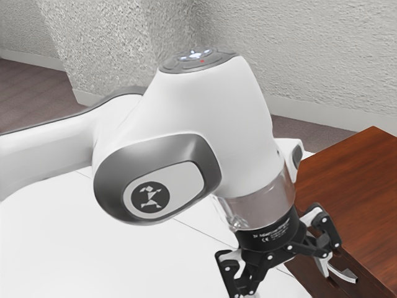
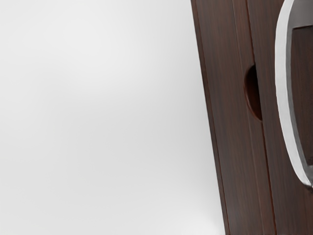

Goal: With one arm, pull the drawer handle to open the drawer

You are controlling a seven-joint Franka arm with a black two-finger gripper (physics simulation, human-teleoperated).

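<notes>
Although the gripper (image 1: 285,264) hung close beside the silver handle (image 1: 340,272) on the dark wooden drawer (image 2: 270,166), its jaws stood wide apart, gripping nothing, so the drawer looked shut and both grasp and pull were left.

The tool (image 1: 284,272) sits just beside the drawer handle (image 1: 342,271).

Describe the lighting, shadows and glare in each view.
Exterior view: soft even light, a pale sheen on the arm's white shell and the wooden cabinet top. Wrist view: the white table washes out; the metal handle glints; the recess sits in shadow.
</notes>
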